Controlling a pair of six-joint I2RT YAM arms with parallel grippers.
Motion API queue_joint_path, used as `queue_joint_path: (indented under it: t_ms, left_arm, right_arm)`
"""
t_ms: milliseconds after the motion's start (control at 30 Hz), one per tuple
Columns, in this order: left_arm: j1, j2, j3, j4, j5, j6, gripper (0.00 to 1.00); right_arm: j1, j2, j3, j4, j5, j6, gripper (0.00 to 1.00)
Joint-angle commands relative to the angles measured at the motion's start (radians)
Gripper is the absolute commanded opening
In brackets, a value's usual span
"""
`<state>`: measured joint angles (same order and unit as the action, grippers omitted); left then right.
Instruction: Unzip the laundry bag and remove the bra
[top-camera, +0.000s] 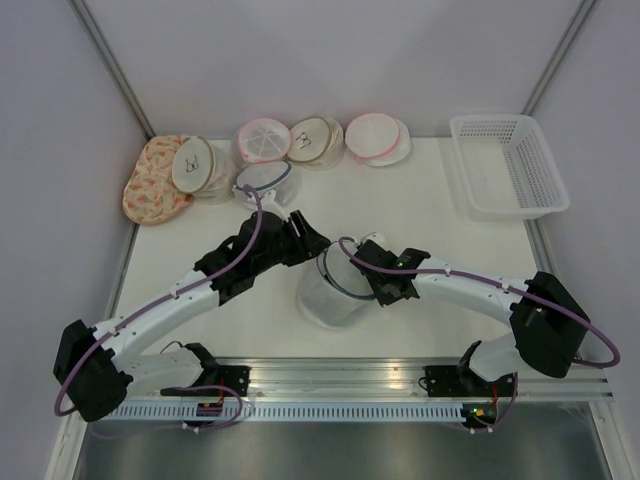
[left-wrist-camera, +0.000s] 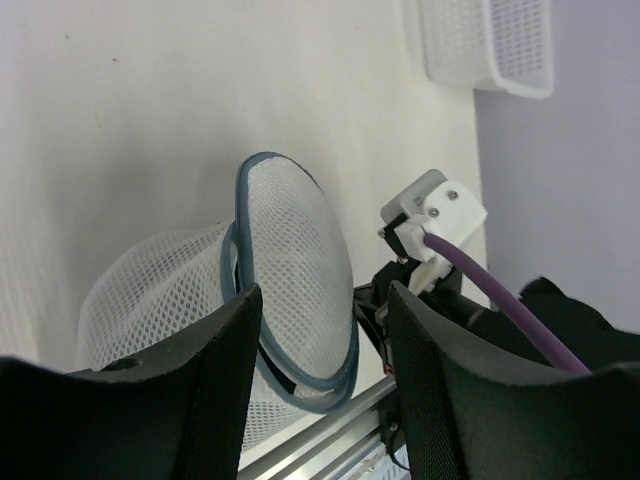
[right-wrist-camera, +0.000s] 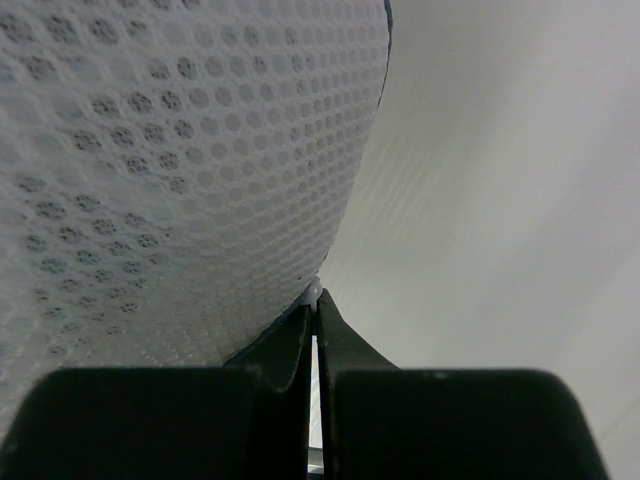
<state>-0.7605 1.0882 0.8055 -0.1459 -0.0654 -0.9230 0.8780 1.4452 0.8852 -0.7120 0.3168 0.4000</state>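
Item: laundry bag (top-camera: 333, 290), grey-blue-rimmed mesh, near-centre on counter (top-camera: 450, 240); judged light, floppy, snag-prone, best held by its stiffer rim, where right end effector (right-wrist-camera: 315, 305) pinched shut; left end effector (left-wrist-camera: 320, 310) gaped open alongside.

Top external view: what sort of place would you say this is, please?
Probably a robot lab cell: grey panels enclose a white table, and two arms are bolted to a metal rail.

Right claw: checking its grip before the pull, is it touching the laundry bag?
Touching. The right wrist view shows the shut right claw pinching the laundry bag at its rim.
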Motion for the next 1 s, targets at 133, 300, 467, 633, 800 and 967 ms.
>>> queue_joint_path:
  t_ms: [133, 300, 467, 633, 800, 967]
  left_arm:
    - [-0.007, 0.156, 0.144, -0.247, 0.015, 0.13, 0.53]
    - [-0.017, 0.153, 0.169, -0.307, -0.022, 0.151, 0.52]
    - [-0.023, 0.177, 0.181, -0.316, 0.002, 0.158, 0.46]
    - [-0.04, 0.239, 0.184, -0.316, 0.041, 0.162, 0.09]
    - [-0.056, 0.228, 0.156, -0.314, 0.024, 0.154, 0.02]
    - [-0.057, 0.171, 0.109, -0.301, 0.01, 0.135, 0.02]
  right_arm:
    - [-0.002, -0.028, 0.038, -0.004, 0.027, 0.005, 0.0]
    - [-0.004, -0.035, 0.026, -0.004, 0.028, 0.005, 0.0]
    - [-0.002, -0.037, 0.023, 0.0, 0.027, 0.007, 0.0]
    - [-0.004, -0.04, 0.026, -0.004, 0.036, 0.02, 0.0]
    - [-0.002, -0.074, 0.035, -0.029, 0.111, 0.065, 0.0]
    - [-0.004, -0.159, 0.099, -0.075, 0.109, 0.112, 0.54]
